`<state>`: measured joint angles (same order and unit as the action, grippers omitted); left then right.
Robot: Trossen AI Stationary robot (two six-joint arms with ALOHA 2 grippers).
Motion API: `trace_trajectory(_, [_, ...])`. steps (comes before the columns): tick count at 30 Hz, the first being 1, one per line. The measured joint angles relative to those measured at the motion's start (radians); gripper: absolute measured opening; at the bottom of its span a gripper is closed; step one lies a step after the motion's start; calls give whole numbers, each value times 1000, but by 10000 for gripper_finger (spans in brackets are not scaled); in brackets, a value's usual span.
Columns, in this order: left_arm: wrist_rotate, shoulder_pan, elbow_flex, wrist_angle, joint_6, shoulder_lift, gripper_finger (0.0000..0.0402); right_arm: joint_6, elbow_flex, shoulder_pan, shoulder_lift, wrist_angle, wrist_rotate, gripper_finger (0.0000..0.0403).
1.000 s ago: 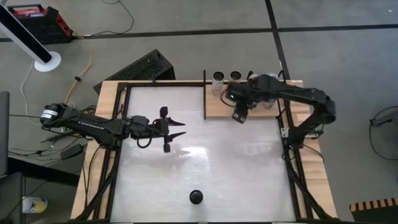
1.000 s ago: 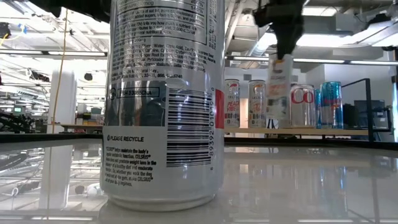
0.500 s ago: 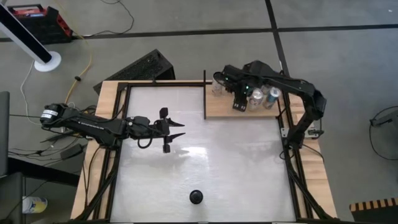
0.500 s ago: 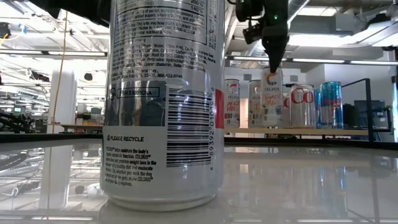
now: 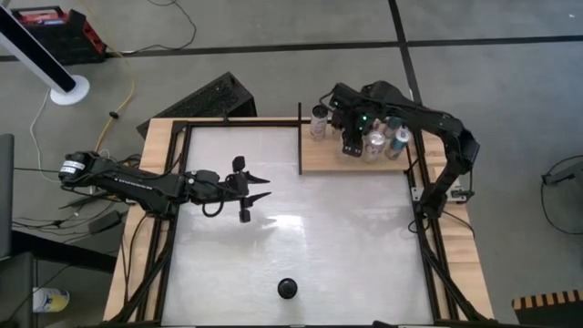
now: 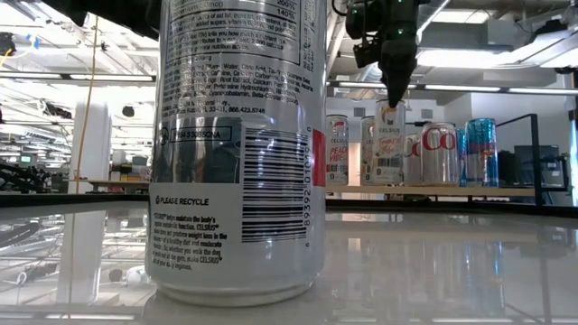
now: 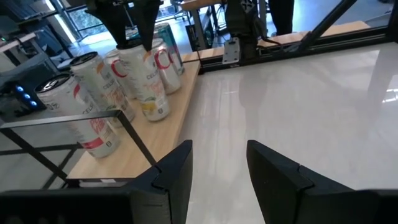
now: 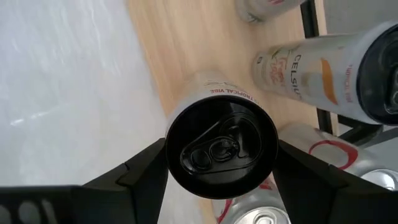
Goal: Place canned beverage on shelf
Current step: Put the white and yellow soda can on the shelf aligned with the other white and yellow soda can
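Note:
My right gripper is over the light-wood shelf at the table's far right, shut on a slim silver can with a black top. In the low view the can stands upright, its base level with the other cans' bases. My left gripper hangs open and empty over the white tabletop's left middle; its fingers show apart in the left wrist view. A second can stands on its base near the table's near edge, and it looms large in the low view. My right gripper pinches the can's upper wall just below the rim between its two fingers, one on each side. The fingers come from above, pointing down. The can is upright with its base at the shelf board; I cannot tell whether it rests on it.
Several other cans stand on the shelf around the held one; they also show in the low view. A thin black rod edges the shelf's left side. Black frame rails run along the table's sides.
My right gripper has carried the can from the shelf's near edge toward the far edge and a little left, and down. The can, tilted and lifted a second ago, now stands upright among the other cans at board level. The gripper stays shut on it.

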<state>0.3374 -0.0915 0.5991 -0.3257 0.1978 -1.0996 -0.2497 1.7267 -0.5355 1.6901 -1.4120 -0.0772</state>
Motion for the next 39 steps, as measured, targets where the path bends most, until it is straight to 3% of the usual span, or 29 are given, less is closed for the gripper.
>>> trace_trajectory(39, [-11,0,0,7,-28,0,139,-43,0,-24,0,-1,51,279])
